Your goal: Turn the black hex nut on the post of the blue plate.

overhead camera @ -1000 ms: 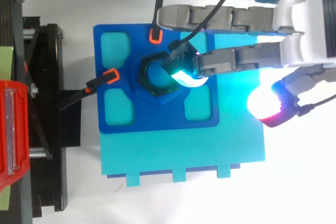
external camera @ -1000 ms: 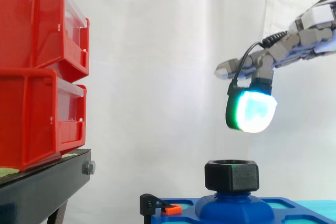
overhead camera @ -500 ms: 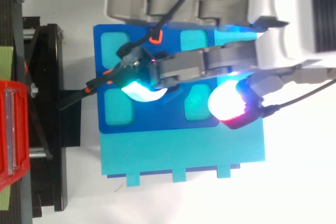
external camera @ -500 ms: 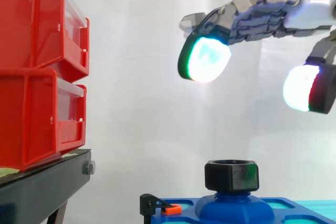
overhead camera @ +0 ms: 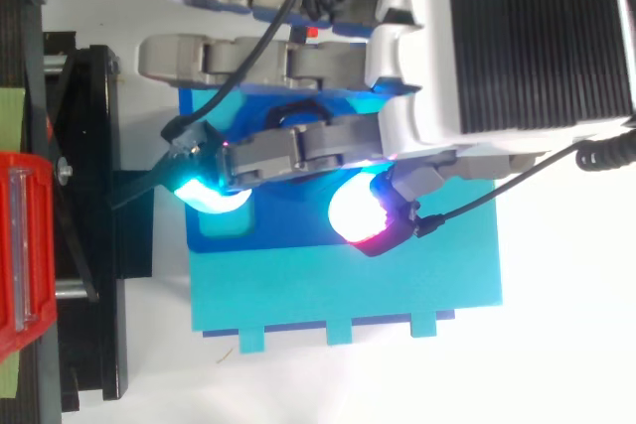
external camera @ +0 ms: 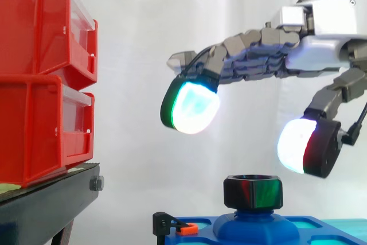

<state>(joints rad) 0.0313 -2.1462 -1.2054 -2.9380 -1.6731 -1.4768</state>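
High at right, reaching left: hand (external camera: 321, 41) released, fingers loosely extended, grasping nothing. Below its glowing pads (external camera: 192, 106) and clear of them, black hex nut (external camera: 253, 192) seated on the post (external camera: 255, 218) of the blue plate (overhead camera: 288, 237). Far left, red bins (external camera: 40, 73) on black stand (external camera: 46, 210).

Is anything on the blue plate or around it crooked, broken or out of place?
Nothing stands out. The black hex nut sits level on its post on the blue plate, and the hand hovers open above it, not touching.

Red bins (external camera: 40, 78) on black stand (external camera: 49, 202)
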